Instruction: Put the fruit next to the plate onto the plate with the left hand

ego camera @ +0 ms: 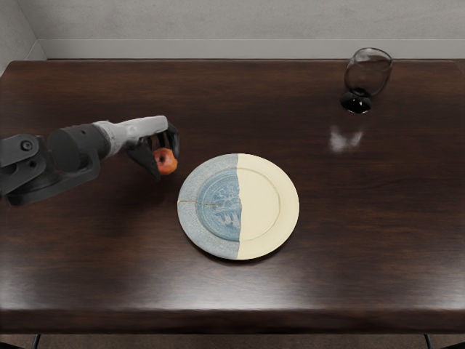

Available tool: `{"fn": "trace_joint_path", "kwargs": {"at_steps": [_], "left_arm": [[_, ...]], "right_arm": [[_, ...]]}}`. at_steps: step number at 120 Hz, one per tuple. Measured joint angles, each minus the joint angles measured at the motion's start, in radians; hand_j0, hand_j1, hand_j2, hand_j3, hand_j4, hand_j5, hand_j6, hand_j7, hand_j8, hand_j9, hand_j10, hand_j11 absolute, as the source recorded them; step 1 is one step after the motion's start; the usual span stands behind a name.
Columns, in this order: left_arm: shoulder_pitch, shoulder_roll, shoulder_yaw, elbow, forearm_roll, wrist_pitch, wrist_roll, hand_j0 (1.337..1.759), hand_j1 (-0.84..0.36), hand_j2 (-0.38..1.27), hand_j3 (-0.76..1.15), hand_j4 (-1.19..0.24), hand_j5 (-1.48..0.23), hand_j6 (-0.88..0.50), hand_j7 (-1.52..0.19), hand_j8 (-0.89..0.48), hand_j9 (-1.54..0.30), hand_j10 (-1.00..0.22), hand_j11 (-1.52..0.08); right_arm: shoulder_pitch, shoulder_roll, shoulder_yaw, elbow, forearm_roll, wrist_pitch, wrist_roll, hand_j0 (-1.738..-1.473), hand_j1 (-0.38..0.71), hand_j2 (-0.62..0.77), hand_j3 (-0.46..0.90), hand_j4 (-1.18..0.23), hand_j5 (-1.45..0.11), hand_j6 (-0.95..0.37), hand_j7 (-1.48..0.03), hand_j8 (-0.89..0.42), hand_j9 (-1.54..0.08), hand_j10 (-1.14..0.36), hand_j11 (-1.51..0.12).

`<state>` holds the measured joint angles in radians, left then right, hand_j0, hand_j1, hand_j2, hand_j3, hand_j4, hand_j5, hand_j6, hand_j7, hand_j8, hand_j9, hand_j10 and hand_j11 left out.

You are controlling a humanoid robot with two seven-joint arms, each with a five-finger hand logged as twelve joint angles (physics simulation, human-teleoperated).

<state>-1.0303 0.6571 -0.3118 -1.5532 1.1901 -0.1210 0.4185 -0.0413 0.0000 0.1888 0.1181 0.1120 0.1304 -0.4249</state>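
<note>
head view: the left hand comes in from the left, its dark fingers curled around a small orange-red fruit. the fruit is just beside the plate, off its left rim and not over it. i cannot tell whether it is lifted off the table. to do the carry well, i'd keep the grip firm, rise enough to clear the rim, travel right to the plate's middle, lower, and only then release (a round fruit may roll). the fruit looks near round, with no clear long axis, and a small dark dimple faces the camera. a glass stands well apart.
</note>
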Motion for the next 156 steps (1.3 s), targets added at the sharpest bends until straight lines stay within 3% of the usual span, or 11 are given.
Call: {"fn": "trace_joint_path", "kwargs": {"at_steps": [40,57,65,89,98,116,120,135,156], "left_arm": [[-0.082,-0.186,-0.001,0.057,-0.037,-0.035,0.059,1.654,-0.31,0.45,0.0,-0.74,-1.11,-0.38,-1.08,-0.42,-1.07,-0.8,-1.07],[-0.096,-0.262,0.0,0.093,-0.042,-0.038,0.083,1.656,-0.38,0.7,0.0,-0.75,-1.11,-0.39,-1.07,-0.43,-1.07,-0.8,-1.07],[-0.102,-0.294,0.0,0.107,-0.04,-0.038,0.093,1.656,-0.38,0.72,0.0,-0.77,-1.1,-0.42,-1.07,-0.44,-1.07,-0.8,-1.07],[-0.106,-0.382,0.007,0.177,-0.041,-0.04,0.102,1.655,-0.45,0.89,0.0,-0.77,-1.11,-0.42,-1.08,-0.47,-1.07,-0.8,-1.08],[-0.099,-0.424,0.012,0.205,-0.038,-0.041,0.103,1.655,-0.42,0.83,0.0,-0.77,-1.12,-0.43,-1.08,-0.48,-1.07,-0.8,-1.08],[-0.097,-0.437,0.023,0.244,-0.036,-0.041,0.104,1.655,-0.46,0.87,0.0,-0.77,-1.11,-0.41,-1.07,-0.48,-1.06,-0.79,-1.06],[-0.096,-0.463,0.023,0.248,-0.035,-0.038,0.104,1.656,-0.42,0.77,0.0,-0.72,-1.03,-0.41,-0.99,-0.49,-0.98,-0.74,-0.99],[-0.076,-0.469,0.015,0.252,-0.09,0.007,0.102,1.657,-0.09,0.42,0.0,-0.44,-0.59,-0.25,-0.57,-0.29,-0.56,-0.42,-0.57],[-0.077,-0.451,-0.002,0.244,-0.131,0.031,0.102,1.657,0.15,0.18,0.0,-0.2,-0.27,-0.12,-0.26,-0.14,-0.26,-0.19,-0.26]], "right_arm": [[0.008,0.0,0.0,0.0,-0.006,0.0,0.0,-1.658,-0.35,0.0,0.0,0.0,0.0,0.0,0.0,0.0,0.0,0.0,0.0],[0.009,0.0,0.0,0.0,-0.012,0.0,0.0,-1.658,-0.35,0.0,0.0,0.0,0.0,0.0,0.0,0.0,0.0,0.0,0.0],[0.01,0.0,0.0,0.0,-0.016,0.0,0.0,-1.658,-0.35,0.0,0.0,0.0,0.0,0.0,0.0,0.0,0.0,0.0,0.0],[0.01,0.0,0.0,0.0,-0.019,0.0,0.0,-1.658,-0.35,0.0,0.0,0.0,0.0,0.0,0.0,0.0,0.0,0.0,0.0],[0.01,0.0,0.0,0.0,-0.02,0.0,0.0,-1.658,-0.35,0.0,0.0,0.0,0.0,0.0,0.0,0.0,0.0,0.0,0.0],[0.012,0.0,0.0,0.0,-0.02,0.0,0.0,-1.658,-0.35,0.0,0.0,0.0,0.0,0.0,0.0,0.0,0.0,0.0,0.0],[0.013,0.0,0.0,0.0,-0.02,0.0,0.0,-1.658,-0.35,0.0,0.0,0.0,0.0,0.0,0.0,0.0,0.0,0.0,0.0],[0.015,0.0,0.0,0.0,-0.02,0.0,0.0,-1.658,-0.35,0.0,0.0,0.0,0.0,0.0,0.0,0.0,0.0,0.0,0.0],[0.016,0.0,0.0,0.0,-0.02,0.0,0.0,-1.658,-0.35,0.0,0.0,0.0,0.0,0.0,0.0,0.0,0.0,0.0,0.0]]}}
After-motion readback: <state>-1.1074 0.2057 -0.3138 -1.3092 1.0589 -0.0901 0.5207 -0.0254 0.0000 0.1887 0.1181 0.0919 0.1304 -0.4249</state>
